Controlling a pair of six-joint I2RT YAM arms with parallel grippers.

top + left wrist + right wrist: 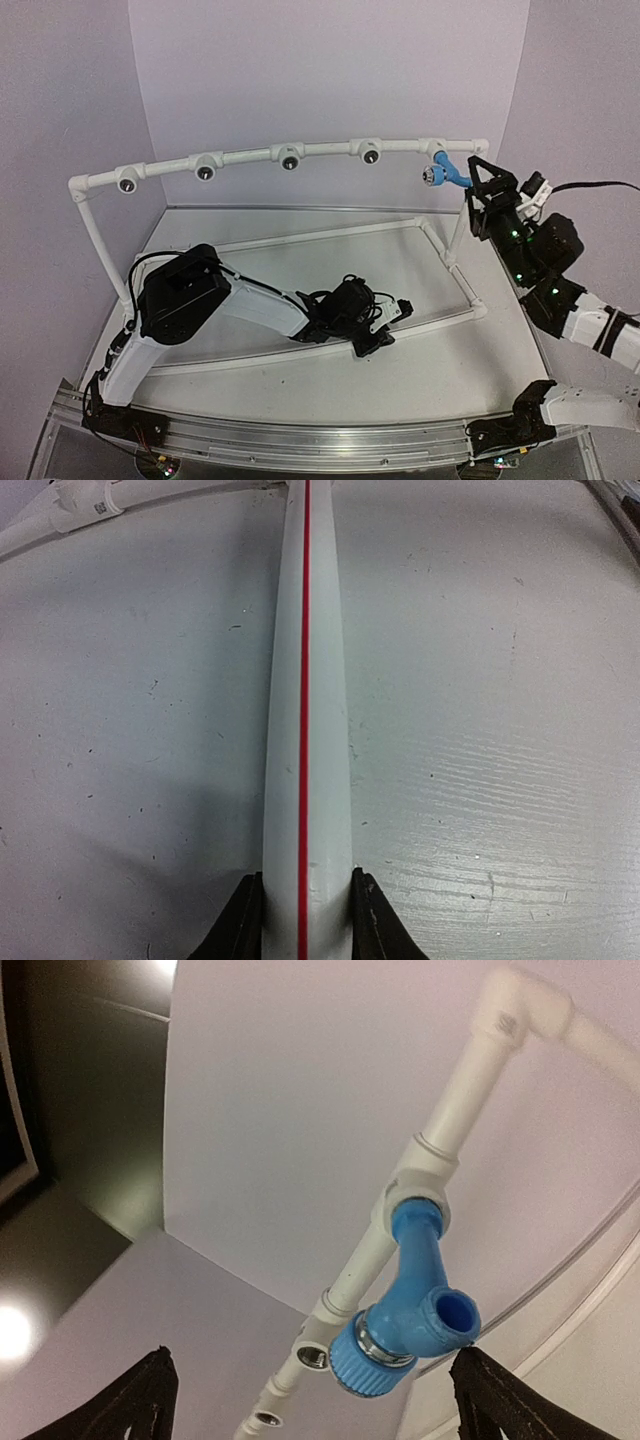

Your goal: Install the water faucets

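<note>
Tabletop (420, 375): left tool (306, 900) low, tight on pipe (305, 680); right tool (476, 183) agape near faucet (410, 1305).

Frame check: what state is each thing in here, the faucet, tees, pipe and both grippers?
faucet: seated in the rightmost tee, not held
other four tees: sockets empty
right gripper: open, either side of the faucet, not touching it
left gripper: shut on the base pipe
</note>
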